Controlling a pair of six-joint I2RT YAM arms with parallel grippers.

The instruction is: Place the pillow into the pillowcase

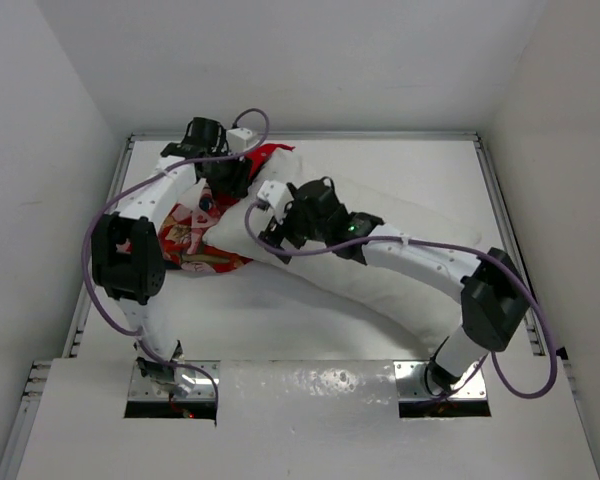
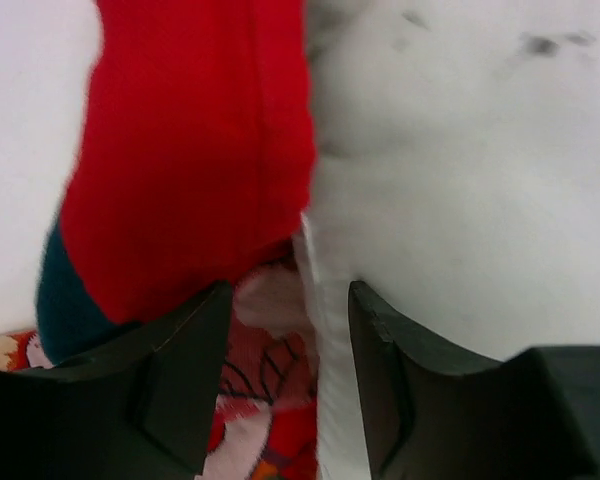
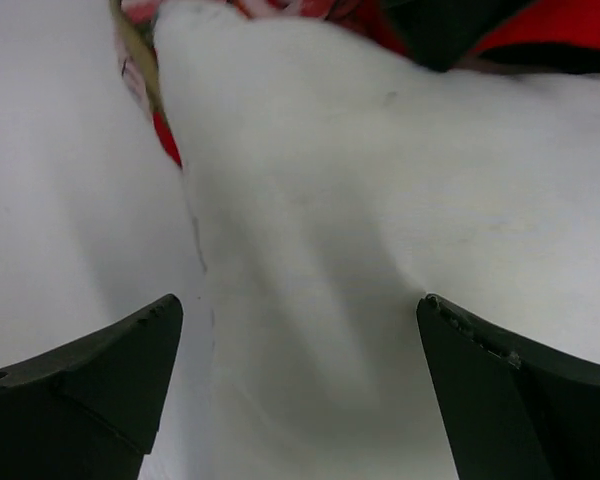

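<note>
While both arms are reaching in over the table (image 1: 380,160), the pillow (image 1: 315,280) is lying flat across its middle and right side. The pillowcase (image 1: 195,240) is lying bunched against the pillow's left end, and a red fold of it is showing at the far left corner. Most of the pillow is showing uncovered; how far its left end is reaching inside the case cannot be told. The left arm (image 1: 130,250) is curving up the left side and bending inward over the far left corner, where red cloth is meeting white. In the left wrist view the left jaws are standing partly apart and are gripping nothing. The pillow's seamed edge (image 2: 315,300) and a strip of printed cloth are running between them, with plain red cloth (image 2: 190,150) lying just beyond. Whether the tips are touching the cloth cannot be told. The right arm (image 1: 430,265) is crossing over the pillow from the right. The right jaws are standing wide over a raised ridge of the pillow (image 3: 360,250) and are holding nothing. In that view bare table is showing to the left and the pillowcase edge (image 3: 550,25) is running along the top.
</note>
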